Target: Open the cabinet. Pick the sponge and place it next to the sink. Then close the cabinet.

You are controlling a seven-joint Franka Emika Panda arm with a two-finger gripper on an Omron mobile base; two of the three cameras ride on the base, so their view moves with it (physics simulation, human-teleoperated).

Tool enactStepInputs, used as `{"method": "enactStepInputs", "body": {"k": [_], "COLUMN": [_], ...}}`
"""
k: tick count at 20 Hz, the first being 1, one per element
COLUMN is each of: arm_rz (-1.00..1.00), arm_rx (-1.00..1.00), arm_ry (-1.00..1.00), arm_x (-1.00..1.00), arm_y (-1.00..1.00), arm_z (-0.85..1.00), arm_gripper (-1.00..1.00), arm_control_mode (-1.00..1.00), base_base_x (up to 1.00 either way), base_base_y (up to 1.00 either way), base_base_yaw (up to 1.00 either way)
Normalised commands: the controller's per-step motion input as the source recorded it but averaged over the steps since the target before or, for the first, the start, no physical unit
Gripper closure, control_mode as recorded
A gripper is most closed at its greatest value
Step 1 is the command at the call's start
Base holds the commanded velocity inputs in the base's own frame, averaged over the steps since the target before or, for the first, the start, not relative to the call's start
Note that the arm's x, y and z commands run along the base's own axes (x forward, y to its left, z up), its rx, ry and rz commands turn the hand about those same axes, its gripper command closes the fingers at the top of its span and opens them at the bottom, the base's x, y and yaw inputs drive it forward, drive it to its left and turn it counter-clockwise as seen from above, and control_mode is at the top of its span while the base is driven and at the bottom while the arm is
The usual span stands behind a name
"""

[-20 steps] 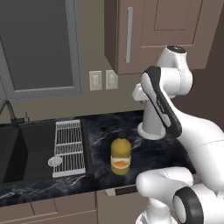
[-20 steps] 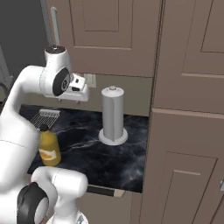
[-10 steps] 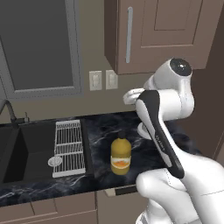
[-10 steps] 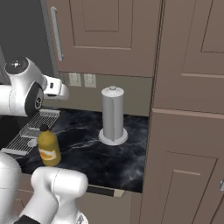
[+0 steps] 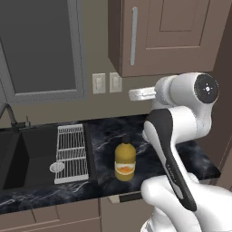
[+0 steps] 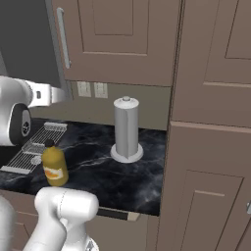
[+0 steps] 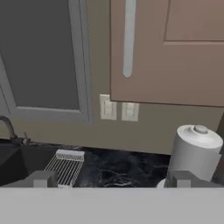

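one brown panelled cabinet (image 5: pixel 172 36) door shut, silver bar handle (image 5: pixel 133 35)

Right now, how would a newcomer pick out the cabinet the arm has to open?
Start at the black marble counter and look up past the two wall switch plates. Directly above hangs the brown wall cabinet, door shut. Its long vertical silver bar handle sets it apart from the grey-framed window to its left.

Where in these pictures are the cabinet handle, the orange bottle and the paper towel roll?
cabinet handle (image 5: pixel 133 36), left base view, middle of the silver bar.
orange bottle (image 5: pixel 125 162), left base view, its body.
paper towel roll (image 6: pixel 127 128), right base view, its side.
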Motion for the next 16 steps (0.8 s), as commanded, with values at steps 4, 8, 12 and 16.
{"method": "enactStepInputs", "body": {"k": [4,8,12,16], "arm_rz": [0.03,0.0,0.0,-0.01], "arm_rx": [0.14,0.09,0.04,0.0], "arm_ry": [-0.15,-0.1,0.0,0.0], "arm_x": [0.02,0.0,0.0,0.0], "arm_y": [-0.06,-0.01,0.0,0.0], "arm_z": [0.47,0.32,0.27,0.08], "arm_gripper": [-1.0,-1.0,-1.0,-1.0], "arm_control_mode": [-1.0,-1.0,-1.0,-1.0], "base_base_x": [0.0,0.0,0.0,0.0], "base_base_y": [0.0,0.0,0.0,0.0], "base_base_yaw": [0.0,0.0,0.0,0.0]}}
